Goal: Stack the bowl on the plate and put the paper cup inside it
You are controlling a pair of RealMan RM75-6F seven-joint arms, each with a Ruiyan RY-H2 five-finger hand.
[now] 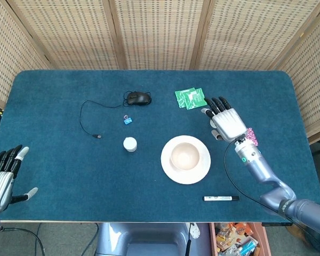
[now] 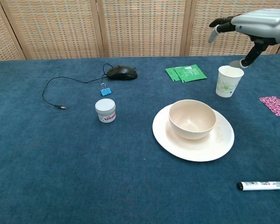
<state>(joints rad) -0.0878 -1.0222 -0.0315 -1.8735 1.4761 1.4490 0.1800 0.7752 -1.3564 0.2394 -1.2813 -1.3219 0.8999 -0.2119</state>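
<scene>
A cream bowl (image 1: 185, 156) (image 2: 192, 119) sits upright in the middle of a white plate (image 1: 168, 169) (image 2: 210, 148). The paper cup (image 2: 228, 81), white with a floral print, stands upright on the table behind and right of the plate. In the head view it is hidden beneath my right hand (image 1: 226, 119). My right hand (image 2: 254, 24) hovers above the cup with fingers spread, holding nothing. My left hand (image 1: 2, 176) hovers open above the table's front left edge.
A small white jar (image 2: 105, 110), a blue binder clip (image 2: 105, 91), a black mouse (image 2: 122, 72) with its cable, green packets (image 2: 185, 73), a pink card (image 2: 275, 105) and a marker pen (image 2: 263, 185) lie around on the blue table.
</scene>
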